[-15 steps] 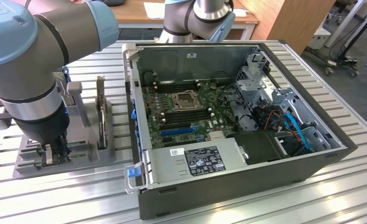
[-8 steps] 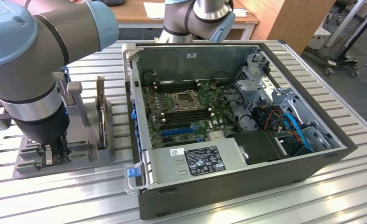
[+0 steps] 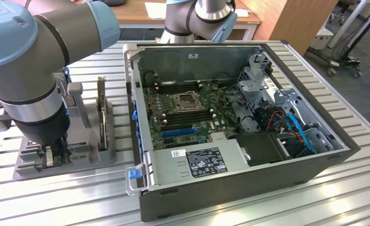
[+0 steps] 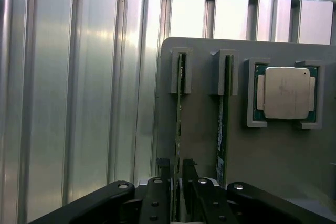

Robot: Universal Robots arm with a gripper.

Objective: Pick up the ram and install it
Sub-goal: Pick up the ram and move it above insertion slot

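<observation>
Wrist view: ram (image 4: 179, 124) between gripper (image 4: 177, 182) jaws

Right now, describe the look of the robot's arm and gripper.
The arm is made of silver-grey cylindrical tubes with light blue joint caps and a black wrist section. The gripper is black, its linkage bars pinned with silver bolts.
</observation>
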